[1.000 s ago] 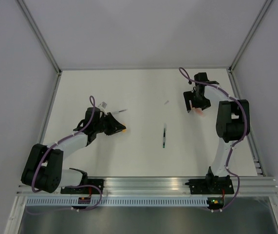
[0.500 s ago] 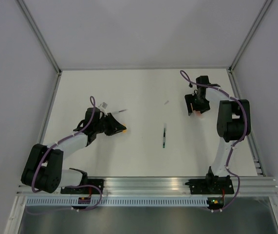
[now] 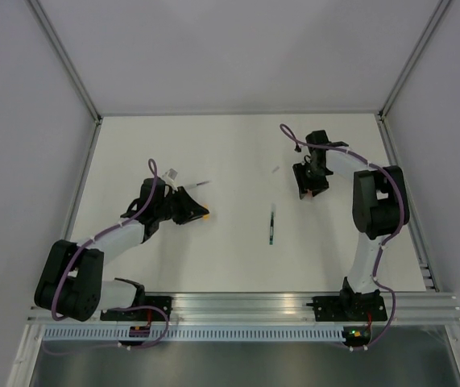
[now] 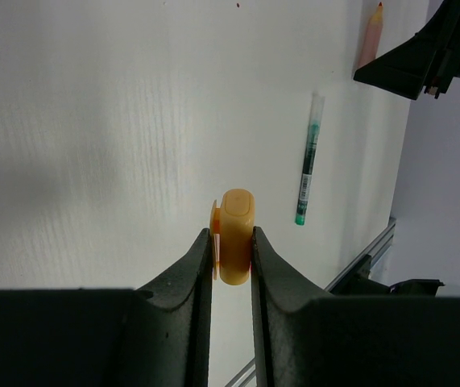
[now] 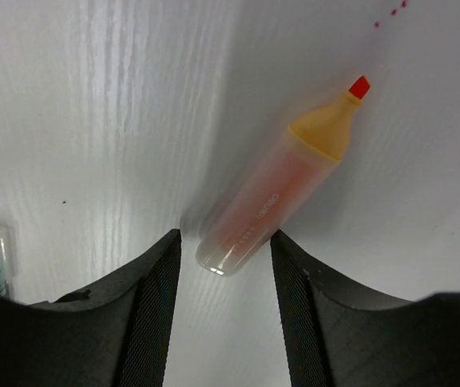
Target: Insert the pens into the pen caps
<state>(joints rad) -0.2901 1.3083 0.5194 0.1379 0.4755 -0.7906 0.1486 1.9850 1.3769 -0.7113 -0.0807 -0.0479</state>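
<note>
1. Left gripper [image 4: 232, 234]: the black moulded fingers [image 4: 191, 274] curve inward and are pinched narrow on the yellow-orange cap [image 4: 236, 235]. The cap is smooth glossy plastic with a rounded-rectangular end and a thin clip tab on one side.
2. Right gripper [image 5: 225, 235]: the fingers [image 5: 153, 298] are about half spread and straddle the rear end of the pink-orange marker [image 5: 282, 189]. There is a slim gap on each side and no contact.
3. The marker has a translucent pink barrel with print along it. An opaque yellow-orange collar tapers to a red chisel tip. It lies flat on the counter [image 3: 238, 145], tip pointing away from the right gripper.
4. Green pen [image 3: 271, 227]: a slim clear tube with a green core, flat at mid-counter between the arms and well apart from both.
5. The silver-grey pen [image 3: 201, 184] is a thin stick just beyond the left gripper. The grey cap [image 3: 275, 169] is a tiny tube lying loose near the right gripper.
6. The counter is matte white with a faint ribbed grain. A few red specks [image 5: 391, 12] sit past the marker tip.
7. The middle and far half of the counter are broad bare surface. An aluminium rail [image 3: 246, 306] runs along the near edge, and grey wall panels [image 3: 238, 56] close off the other sides.
</note>
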